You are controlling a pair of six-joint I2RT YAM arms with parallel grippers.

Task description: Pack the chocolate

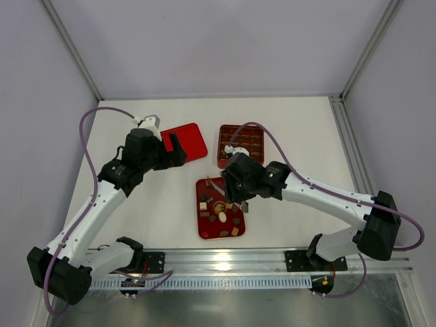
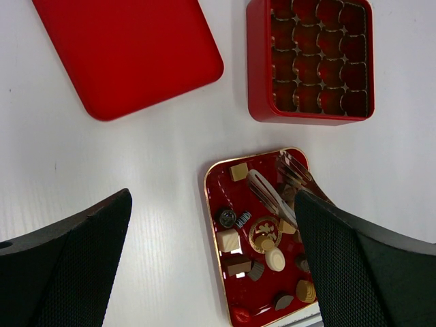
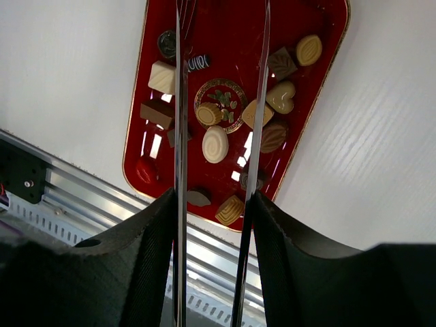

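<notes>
Your right tool [image 2: 268,168] holds open metal tongs above the chocolate [image 3: 215,144], left tool [image 1: 173,146] released: pinch one piece next, then carry it to the far box [image 2: 257,61].

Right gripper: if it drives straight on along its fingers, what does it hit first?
The right gripper, part open around the tongs it holds, probably meets the red tray's bare floor first, beside the striped chocolate. Depth is unclear, so a neighbouring piece could come first.
</notes>
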